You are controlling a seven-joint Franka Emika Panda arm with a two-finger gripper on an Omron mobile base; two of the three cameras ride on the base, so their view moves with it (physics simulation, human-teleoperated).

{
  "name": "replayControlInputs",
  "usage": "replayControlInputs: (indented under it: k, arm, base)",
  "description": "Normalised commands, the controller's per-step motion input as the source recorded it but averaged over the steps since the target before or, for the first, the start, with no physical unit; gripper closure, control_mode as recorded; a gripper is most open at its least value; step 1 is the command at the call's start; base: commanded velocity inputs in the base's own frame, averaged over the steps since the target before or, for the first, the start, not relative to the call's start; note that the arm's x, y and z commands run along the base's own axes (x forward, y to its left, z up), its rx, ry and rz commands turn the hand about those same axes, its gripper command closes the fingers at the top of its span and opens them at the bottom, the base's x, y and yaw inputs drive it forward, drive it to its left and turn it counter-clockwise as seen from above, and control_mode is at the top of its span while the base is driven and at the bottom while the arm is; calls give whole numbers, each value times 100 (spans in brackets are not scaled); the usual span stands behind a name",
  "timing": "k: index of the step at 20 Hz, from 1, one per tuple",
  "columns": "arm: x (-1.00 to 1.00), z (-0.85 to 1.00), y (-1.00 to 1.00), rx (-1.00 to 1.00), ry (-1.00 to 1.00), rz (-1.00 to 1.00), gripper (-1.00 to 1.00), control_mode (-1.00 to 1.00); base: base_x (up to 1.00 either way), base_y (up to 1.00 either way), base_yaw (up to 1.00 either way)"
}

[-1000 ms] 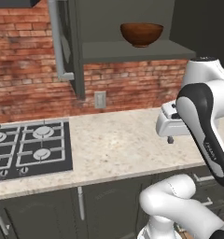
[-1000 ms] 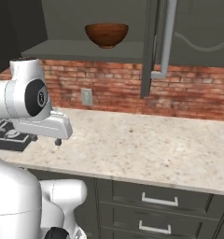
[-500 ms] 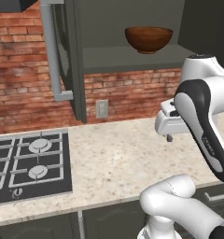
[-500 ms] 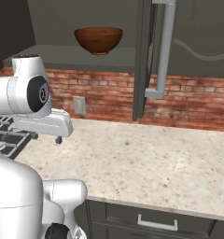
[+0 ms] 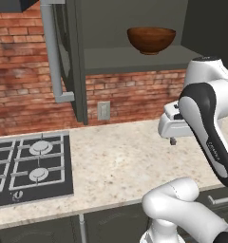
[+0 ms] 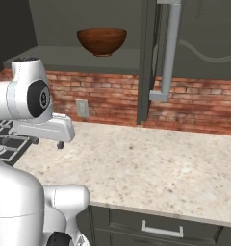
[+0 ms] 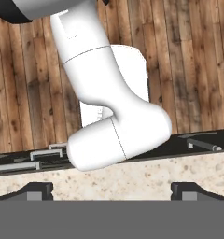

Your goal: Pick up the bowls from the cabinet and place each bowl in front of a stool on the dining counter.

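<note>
**Bowl sitting high above a downward-pointing gripper**

Gripper point(image 7: 112, 189) is hanging low over the beige worktop point(image 5: 120, 166), close to the robot's own body, and its two dark fingertips point(image 7: 35, 190) are standing far apart with nothing between them. The hand is pointing straight down, so its camera is looking at the worktop edge, the drawer fronts and the wooden floor rather than at any bowl.

Beyond the hand, the worktop is running back to a red brick wall point(image 6: 108, 98), with a black gas hob point(image 5: 28, 166) lying off to the arm's left.

Farther and higher, the cabinet point(image 5: 135, 59) is standing open, its door point(image 5: 71, 61) swung out to the left with a long silver handle point(image 5: 52, 52). One reddish-brown bowl point(image 5: 151, 39) is sitting upright on the grey shelf, set back from its front edge. A second bowl cannot be made out.

The bowl is lying well above the fingers and farther back toward the wall, slightly to the arm's left. Reaching it is likely calling for the hand to rise a long way and tip forward, meeting the rim from the front or from above.
</note>
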Motion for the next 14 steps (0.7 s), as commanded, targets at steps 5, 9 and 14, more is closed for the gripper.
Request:
replayControlInputs:
  k: [5, 9, 14]
  arm:
    - [0, 0, 0, 0, 0, 0, -100, 100]
    - [0, 0, 0, 0, 0, 0, -100, -100]
    - [13, 24, 0, 0, -18, 13, -100, -100]
  base:
    - [7, 0, 0]
    - [0, 0, 0]
    - [0, 0, 0]
